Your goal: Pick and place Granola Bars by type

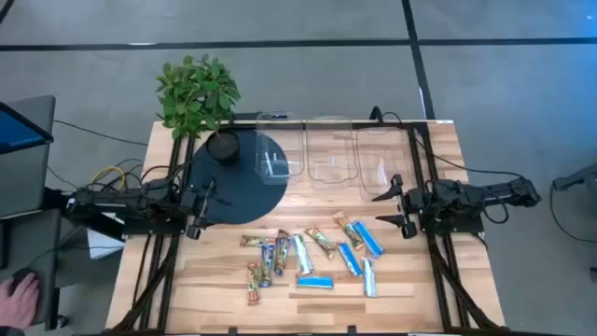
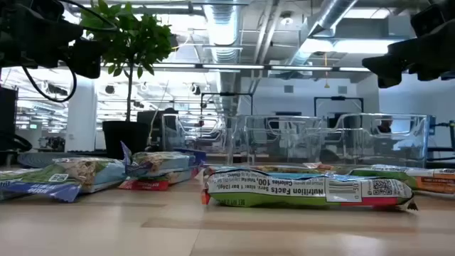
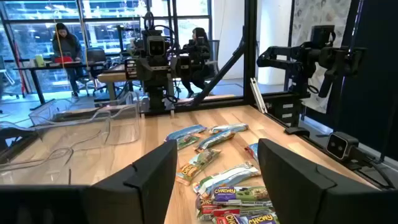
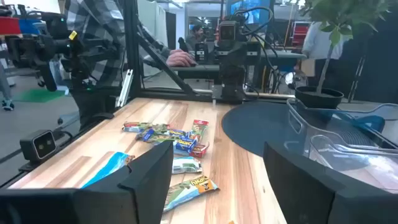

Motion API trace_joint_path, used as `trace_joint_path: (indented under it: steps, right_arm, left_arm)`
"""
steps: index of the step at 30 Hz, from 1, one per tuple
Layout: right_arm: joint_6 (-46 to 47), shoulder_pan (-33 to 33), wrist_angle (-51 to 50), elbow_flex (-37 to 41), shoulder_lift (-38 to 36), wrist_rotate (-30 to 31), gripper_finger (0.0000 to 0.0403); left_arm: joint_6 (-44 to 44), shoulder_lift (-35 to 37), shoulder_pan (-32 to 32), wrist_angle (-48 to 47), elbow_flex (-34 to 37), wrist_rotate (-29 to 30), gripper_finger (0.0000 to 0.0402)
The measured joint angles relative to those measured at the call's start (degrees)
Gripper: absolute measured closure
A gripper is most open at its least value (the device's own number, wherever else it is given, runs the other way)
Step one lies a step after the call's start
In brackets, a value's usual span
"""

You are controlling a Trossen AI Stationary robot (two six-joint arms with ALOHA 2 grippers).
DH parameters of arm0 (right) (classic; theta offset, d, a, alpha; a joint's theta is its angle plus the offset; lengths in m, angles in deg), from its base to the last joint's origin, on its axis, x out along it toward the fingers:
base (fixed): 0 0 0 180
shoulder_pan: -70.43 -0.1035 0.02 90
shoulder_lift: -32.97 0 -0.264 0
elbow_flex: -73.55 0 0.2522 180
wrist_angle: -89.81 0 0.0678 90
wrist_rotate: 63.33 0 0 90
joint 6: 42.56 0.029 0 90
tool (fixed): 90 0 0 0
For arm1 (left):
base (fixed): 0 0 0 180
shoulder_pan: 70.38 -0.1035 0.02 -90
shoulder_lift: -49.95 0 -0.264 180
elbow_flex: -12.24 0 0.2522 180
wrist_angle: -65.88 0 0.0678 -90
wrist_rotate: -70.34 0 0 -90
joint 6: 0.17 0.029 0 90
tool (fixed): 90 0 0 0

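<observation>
Several wrapped granola bars (image 1: 312,255) in blue, silvery and brown-orange foil lie flat and scattered on the wooden table's near middle; they also show as granola bars (image 3: 214,168) and granola bars (image 4: 168,140) in the wrist views. My left gripper (image 1: 201,207) hovers open at the table's left side, level, pointing toward the bars. My right gripper (image 1: 396,207) hovers open at the right side, facing it. Both are clear of the bars. In the wrist views the left gripper (image 3: 214,171) and right gripper (image 4: 217,168) hold nothing.
Three clear plastic tubs (image 1: 326,159) stand in a row at the table's far side. A dark round mat (image 1: 238,182) lies at the far left with a potted plant (image 1: 198,93) on it. A person's hand (image 1: 17,297) shows off the table at the left.
</observation>
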Motion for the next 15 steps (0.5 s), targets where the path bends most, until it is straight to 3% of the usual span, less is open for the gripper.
trace_joint_path:
  steps: [15]
  right_arm:
    - [0.00,0.00,-0.01,0.00,0.02,-0.01,0.0159]
  left_arm:
    - [0.00,0.00,0.00,0.00,-0.01,-0.02,0.0182]
